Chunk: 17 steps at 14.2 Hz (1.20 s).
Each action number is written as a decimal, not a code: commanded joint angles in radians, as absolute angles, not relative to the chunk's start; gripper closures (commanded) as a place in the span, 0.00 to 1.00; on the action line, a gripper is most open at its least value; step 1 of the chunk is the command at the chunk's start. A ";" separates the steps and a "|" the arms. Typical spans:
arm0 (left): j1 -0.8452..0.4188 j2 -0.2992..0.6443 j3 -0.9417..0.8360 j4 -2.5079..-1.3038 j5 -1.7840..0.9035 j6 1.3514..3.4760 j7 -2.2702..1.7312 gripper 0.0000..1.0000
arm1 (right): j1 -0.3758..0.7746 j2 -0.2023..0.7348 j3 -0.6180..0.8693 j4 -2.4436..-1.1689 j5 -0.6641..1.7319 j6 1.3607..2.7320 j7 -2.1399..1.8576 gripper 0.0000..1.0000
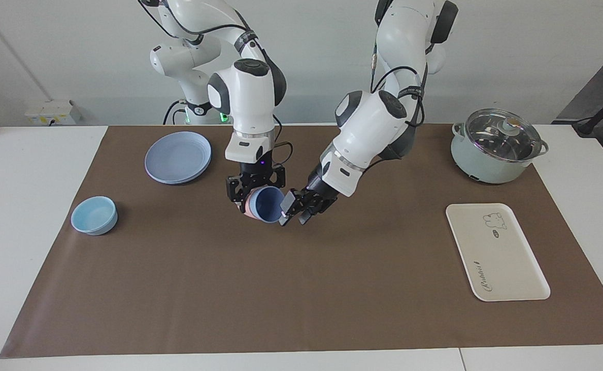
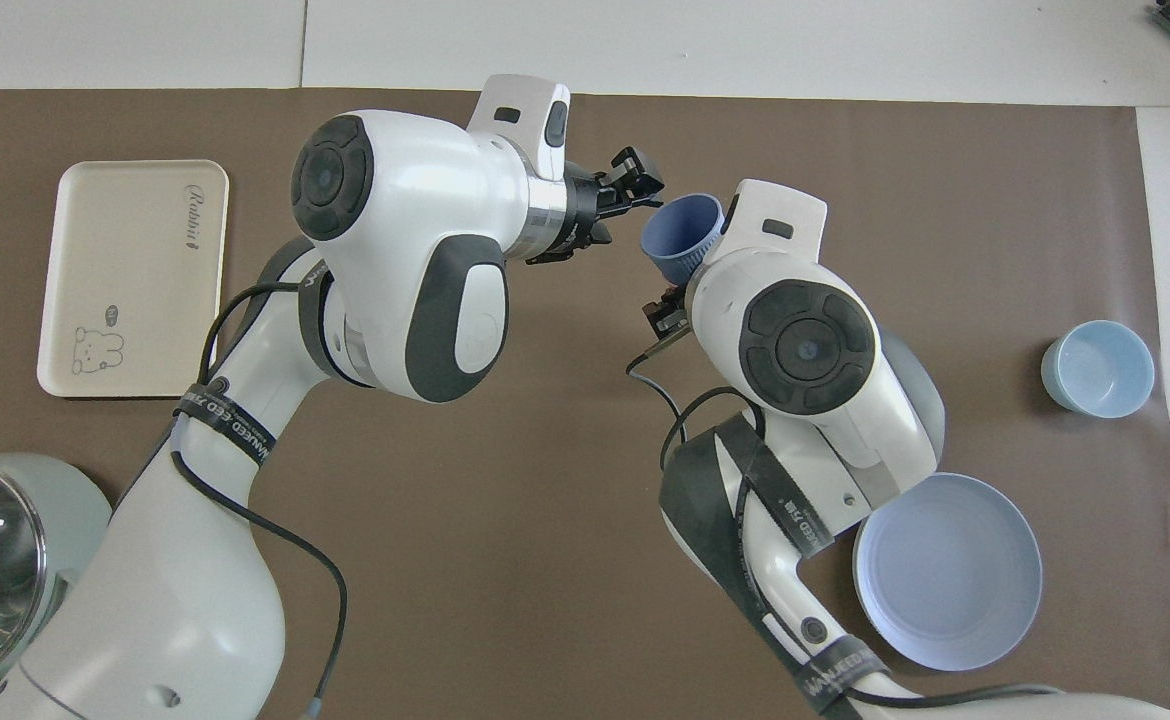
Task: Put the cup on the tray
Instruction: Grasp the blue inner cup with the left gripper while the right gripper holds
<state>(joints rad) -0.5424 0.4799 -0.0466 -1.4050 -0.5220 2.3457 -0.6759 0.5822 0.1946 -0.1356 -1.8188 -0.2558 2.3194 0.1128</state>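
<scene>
Facing view, right gripper (image 1: 254, 202) clamps cup (image 1: 268, 204); left gripper (image 1: 294, 212) parted at rim

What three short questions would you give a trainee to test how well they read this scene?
1. True or false: the cup already stands on the tray.
2. Which thing stands nearest to the tray? A. plate B. pot C. bowl
3. Fill in: the right claw holds the cup nested in a ___ tumbler.
Key: 1 false; 2 B; 3 pink.
</scene>
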 commanded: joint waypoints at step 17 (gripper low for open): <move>-0.525 0.479 -0.061 -1.310 -0.506 2.192 -0.695 1.00 | 0.580 0.204 -0.137 -1.805 -0.295 2.318 0.143 1.00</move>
